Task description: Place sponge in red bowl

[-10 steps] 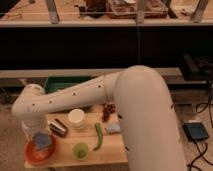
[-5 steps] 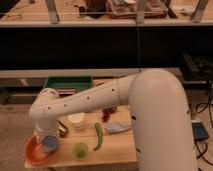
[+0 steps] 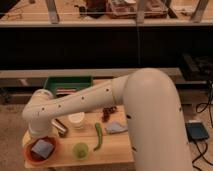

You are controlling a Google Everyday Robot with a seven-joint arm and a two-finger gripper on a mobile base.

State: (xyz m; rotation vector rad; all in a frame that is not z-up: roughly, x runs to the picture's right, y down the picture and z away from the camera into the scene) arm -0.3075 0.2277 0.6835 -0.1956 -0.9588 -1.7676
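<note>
Gripper (image 3: 39, 134) sits low at the table's (image 3: 115, 152) left end, just above the red bowl (image 3: 30, 155), in plain view at the end of the white arm (image 3: 90, 100). Sponge (image 3: 42, 148) is lying inside that bowl, looks flat. Just to the right there's a pale green cup (image 3: 80, 150), a green pepper (image 3: 98, 136), a white cup (image 3: 76, 121) and a metal can (image 3: 60, 127). Further right, a grey-blue cloth (image 3: 116, 128) and dark grapes (image 3: 108, 113). Green tray (image 3: 67, 84) at the back.
</note>
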